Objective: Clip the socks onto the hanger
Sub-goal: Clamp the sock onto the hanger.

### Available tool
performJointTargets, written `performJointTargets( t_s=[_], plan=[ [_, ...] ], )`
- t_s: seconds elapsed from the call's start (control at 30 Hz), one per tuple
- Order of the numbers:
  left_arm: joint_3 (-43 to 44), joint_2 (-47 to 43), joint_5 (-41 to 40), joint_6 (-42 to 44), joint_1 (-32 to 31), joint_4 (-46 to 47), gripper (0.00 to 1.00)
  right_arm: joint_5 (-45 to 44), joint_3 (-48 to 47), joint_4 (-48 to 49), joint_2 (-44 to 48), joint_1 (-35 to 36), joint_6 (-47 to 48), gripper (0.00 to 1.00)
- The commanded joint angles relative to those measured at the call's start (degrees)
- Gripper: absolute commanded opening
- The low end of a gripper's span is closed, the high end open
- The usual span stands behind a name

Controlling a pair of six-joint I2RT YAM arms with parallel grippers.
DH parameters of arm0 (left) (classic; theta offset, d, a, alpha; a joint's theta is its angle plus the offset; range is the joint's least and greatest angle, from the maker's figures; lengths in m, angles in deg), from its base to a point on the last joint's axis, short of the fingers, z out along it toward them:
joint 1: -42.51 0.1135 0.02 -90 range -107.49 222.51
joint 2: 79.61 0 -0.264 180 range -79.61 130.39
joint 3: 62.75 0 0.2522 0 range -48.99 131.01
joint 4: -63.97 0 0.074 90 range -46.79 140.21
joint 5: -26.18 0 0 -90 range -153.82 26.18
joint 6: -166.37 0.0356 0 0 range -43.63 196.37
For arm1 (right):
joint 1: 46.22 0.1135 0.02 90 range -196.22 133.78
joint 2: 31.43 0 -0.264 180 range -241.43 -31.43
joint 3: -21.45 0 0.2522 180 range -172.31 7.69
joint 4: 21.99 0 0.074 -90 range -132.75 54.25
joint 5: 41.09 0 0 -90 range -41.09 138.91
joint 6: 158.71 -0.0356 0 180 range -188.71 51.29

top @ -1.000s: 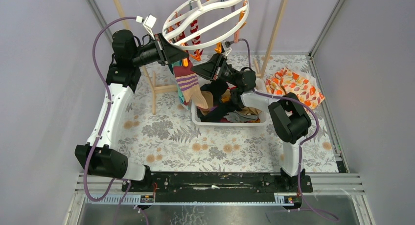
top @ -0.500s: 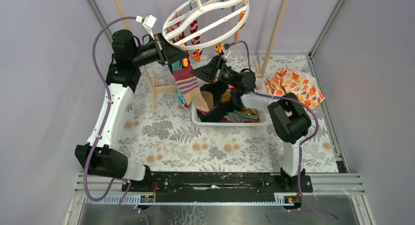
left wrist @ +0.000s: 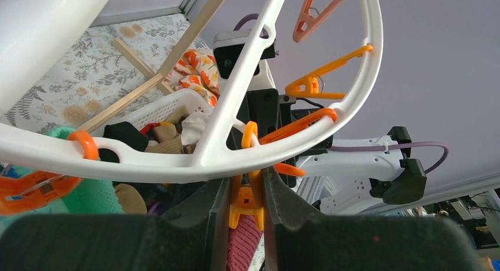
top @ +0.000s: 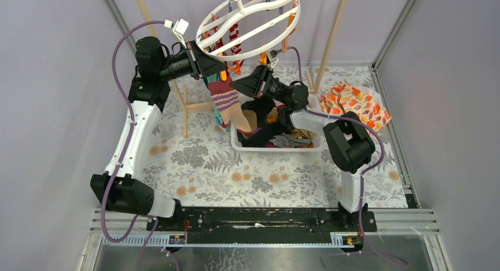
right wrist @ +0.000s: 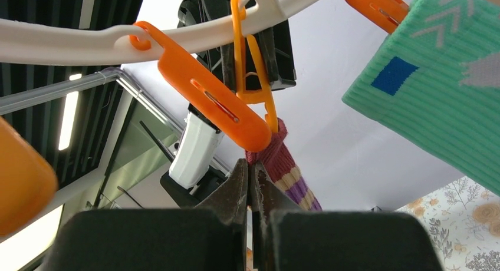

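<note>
The white ring hanger (top: 259,50) hangs above the table's far side. My left gripper (top: 221,68) is shut on an orange clip (left wrist: 247,206) under the hanger's near rim (left wrist: 177,165), one finger on each side. A maroon striped sock (top: 227,103) hangs from that clip, its cuff between the clip's legs (left wrist: 242,247). My right gripper (top: 236,82) is just right of it, its jaws pinched on the cuff's edge (right wrist: 289,177) below the clip (right wrist: 253,76). A teal sock (right wrist: 430,76) hangs clipped beside it. Red-and-white striped socks (top: 234,38) hang at the back.
A white basket (top: 277,147) full of mixed socks stands under my right arm. An orange-and-white patterned cloth (top: 354,103) lies at the far right. Wooden poles (top: 333,29) of the frame flank the hanger. Another orange clip (right wrist: 212,100) hangs close to my right fingers.
My right gripper has stayed in place below the clip, and the maroon striped sock has not moved. My left gripper has stayed on the clip.
</note>
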Motion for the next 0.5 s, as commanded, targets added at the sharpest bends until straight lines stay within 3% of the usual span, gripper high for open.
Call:
performJointTargets(
  t_s=[0.0, 0.47],
  plan=[
    [-0.7, -1.5, 2.4, -0.5, 0.2, 2.6, 0.0, -1.1, -3.2, 7.6, 2.1, -0.2, 0.2, 0.0],
    [-0.8, -2.0, 3.8, -1.3, 0.2, 3.5, 0.0, -5.6, 0.0, 7.6, 2.9, -1.7, 1.1, 0.0]
  ],
)
